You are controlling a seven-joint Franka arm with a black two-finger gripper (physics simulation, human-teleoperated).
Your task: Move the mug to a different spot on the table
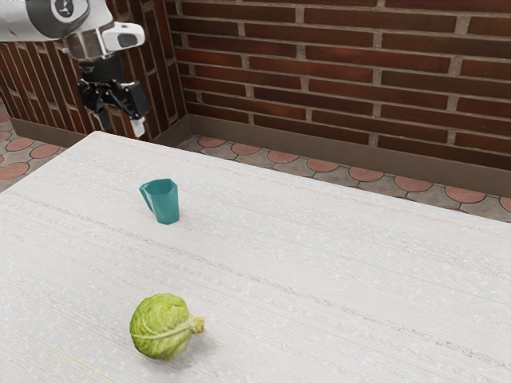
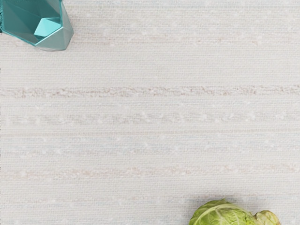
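In the upper left of the exterior view the hand (image 1: 122, 126) hangs above the far corner of the tabletop (image 1: 335, 263). Its two fingers are apart and nothing is between them. The teal mug (image 1: 162, 199) (image 2: 37, 23) stands upright on the tabletop, left of centre, lower than the hand and apart from it. A green cabbage (image 1: 164, 325) (image 2: 234, 214) lies near the lower edge, well apart from the mug.

A pale, whitish table (image 1: 359, 263) with faint lengthwise grain stands in an evenly lit room corner, where two red brick walls (image 1: 335, 64) with light mortar meet beyond its far edge, a brown skirting board (image 1: 335, 148) at their foot, above a floor (image 1: 375, 179) of scalloped terracotta tiles.
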